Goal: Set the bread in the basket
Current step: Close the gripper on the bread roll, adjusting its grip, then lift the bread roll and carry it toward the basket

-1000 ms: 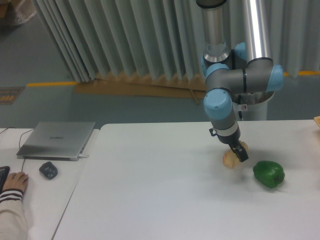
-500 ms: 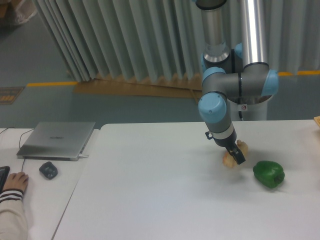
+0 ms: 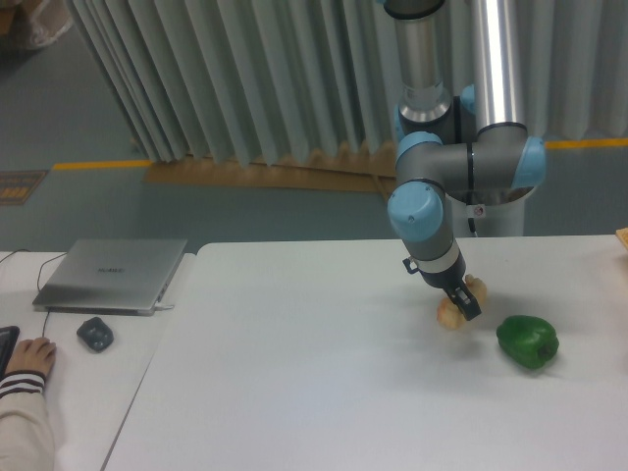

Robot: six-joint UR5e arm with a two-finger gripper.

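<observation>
Claw down on the bread at the right of the desk

The bread (image 3: pixel 450 312) lies on the white desk (image 3: pixel 314 373), right of centre, with the dark claw (image 3: pixel 463 303) reaching down across it. Tan pieces show on both sides of the claw's tip, so it hides the middle of the loaf; whether the claw is closed on it I cannot tell. Just right of the bread, a little nearer, sits a green pepper (image 3: pixel 528 341), apart from it. Far left, on a second desk, are a closed laptop (image 3: pixel 113 274), a dark mouse (image 3: pixel 95 334) and a person's hand (image 3: pixel 29 356)
</observation>
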